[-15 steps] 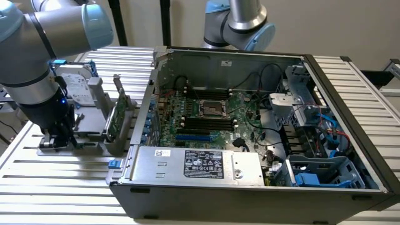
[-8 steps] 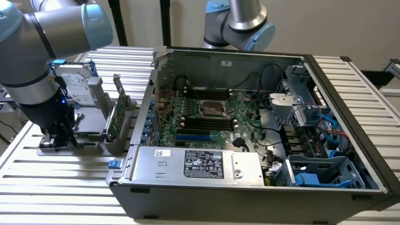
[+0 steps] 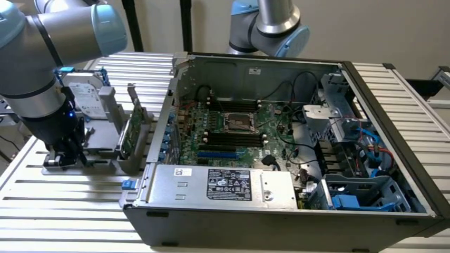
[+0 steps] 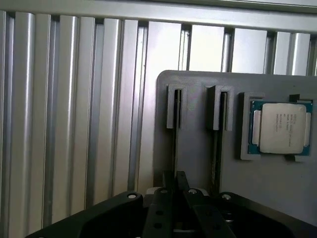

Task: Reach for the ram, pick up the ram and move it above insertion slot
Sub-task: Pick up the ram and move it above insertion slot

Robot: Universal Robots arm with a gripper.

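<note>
**Inspector:** Position of the hand?

**Assessor:** In the lower left of the exterior view, the black two-fingered gripper [image 3: 67, 157] of the grey-and-blue robot arm [image 3: 42, 58] is down at the lower-left end of the grey plastic parts holder [image 3: 105, 161]. The holder sits on the ribbed aluminium table [image 3: 70, 211].

**Inspector:** Its fingers?

**Assessor:** Drawn together. In the wrist view the two dark fingers [image 4: 184, 182] clamp a narrow dark strip, with no gap seen on either side.

**Inspector:** And that strip?

**Assessor:** The ram [image 4: 174, 148], a long thin board seen edge-on. It stands in the holder's guide channel farther from the square silver processor [image 4: 280, 128]. One end is seated in a grey upright bracket and the other passes between the fingers. It sits in the holder, not raised from it.

**Inspector:** Surroundings?

**Assessor:** On the same holder, at the left of the exterior view, a silver hard drive [image 3: 86, 97] stands upright, with a broader green expansion card [image 3: 132, 132] beside it. The open dark-grey computer case [image 3: 281, 224] occupies the centre and right. Its green motherboard [image 3: 271, 118] lies flat inside, with long black memory slots [image 3: 235, 138] at mid-frame, well apart from the gripper.
</note>
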